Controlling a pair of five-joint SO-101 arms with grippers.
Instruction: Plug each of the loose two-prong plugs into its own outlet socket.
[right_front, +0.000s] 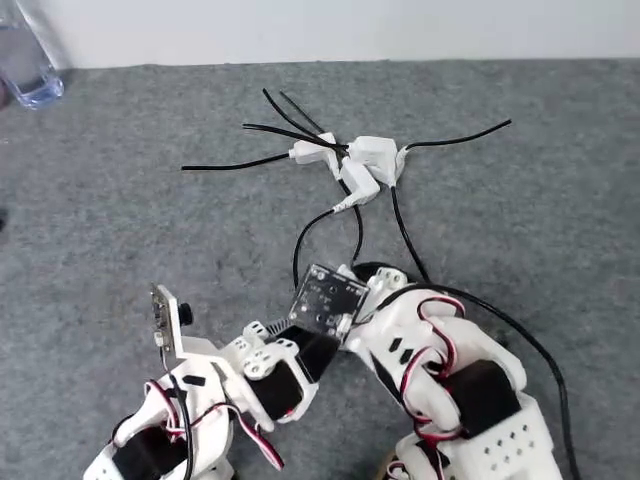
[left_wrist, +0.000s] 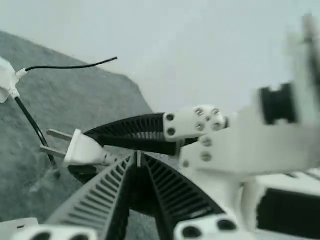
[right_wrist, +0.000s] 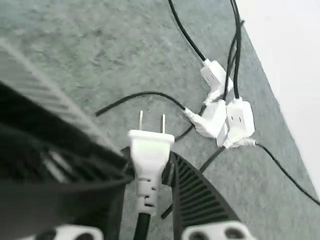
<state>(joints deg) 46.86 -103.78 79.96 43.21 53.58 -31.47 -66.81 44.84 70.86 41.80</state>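
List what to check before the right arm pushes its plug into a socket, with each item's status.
1. Plug clamped in right gripper: ok.
2. Prongs straight: ok.
3. Free socket with open slots: ok.
4. Prongs lined up with that socket: not ok, it lies off their line.
5. Path clear: not ok, a black cord crosses the carpet between them.
6. Socket braced for the push: not ok, nothing holds it.

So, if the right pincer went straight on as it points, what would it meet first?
Likely the black cord lying just beyond the prongs of the held plug; the sockets sit off that line.
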